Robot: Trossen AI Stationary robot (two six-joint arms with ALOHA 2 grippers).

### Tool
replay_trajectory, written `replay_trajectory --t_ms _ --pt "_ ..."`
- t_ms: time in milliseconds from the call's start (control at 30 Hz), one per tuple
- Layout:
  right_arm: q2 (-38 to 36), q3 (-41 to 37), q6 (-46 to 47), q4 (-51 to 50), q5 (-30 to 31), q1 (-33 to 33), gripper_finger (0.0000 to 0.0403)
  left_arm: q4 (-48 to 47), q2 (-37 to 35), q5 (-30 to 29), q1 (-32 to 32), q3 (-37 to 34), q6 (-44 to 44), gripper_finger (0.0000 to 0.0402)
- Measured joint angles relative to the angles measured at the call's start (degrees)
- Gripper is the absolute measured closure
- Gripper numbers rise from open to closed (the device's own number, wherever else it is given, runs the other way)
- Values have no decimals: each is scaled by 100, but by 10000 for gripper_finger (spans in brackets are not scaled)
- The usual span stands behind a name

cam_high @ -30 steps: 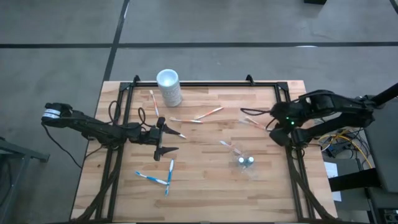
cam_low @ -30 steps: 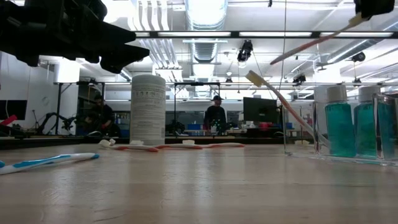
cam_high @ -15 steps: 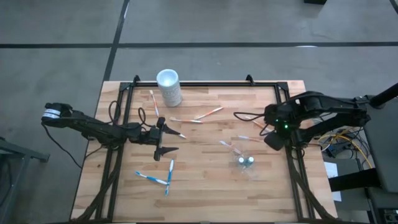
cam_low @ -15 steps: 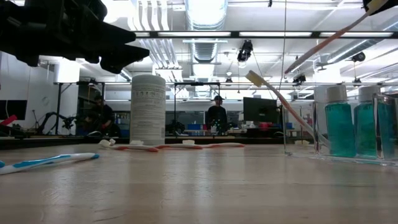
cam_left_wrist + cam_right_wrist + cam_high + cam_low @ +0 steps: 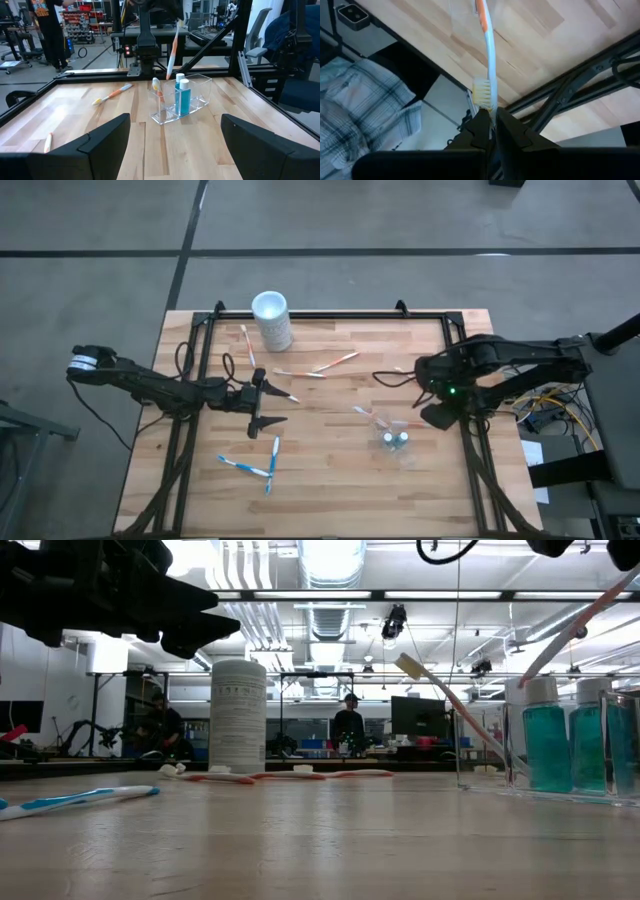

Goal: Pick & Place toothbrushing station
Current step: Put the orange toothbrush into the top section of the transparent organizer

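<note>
Pinching a thin orange-and-white toothbrush — right fingers closed; left fingers apart.

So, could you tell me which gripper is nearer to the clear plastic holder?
The right. The right gripper, shut on an orange-and-white toothbrush, hangs just beside the clear plastic holder, toward the table's right edge. The open left gripper hovers well across the table to its left.
</note>
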Motion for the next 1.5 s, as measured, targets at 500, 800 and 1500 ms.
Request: replay_trajectory --t_ms 500,800,1500 --pt "589 -11 -269 2 371 -161 390 -9 1 0 1 0 0 83" --pt "1136 -11 -624 2 375 -321 390 -39 -1 -1 0 0 1 83" --pt "1872 260 -887 90 976 -373 390 -22 -1 0 0 0 2 83"
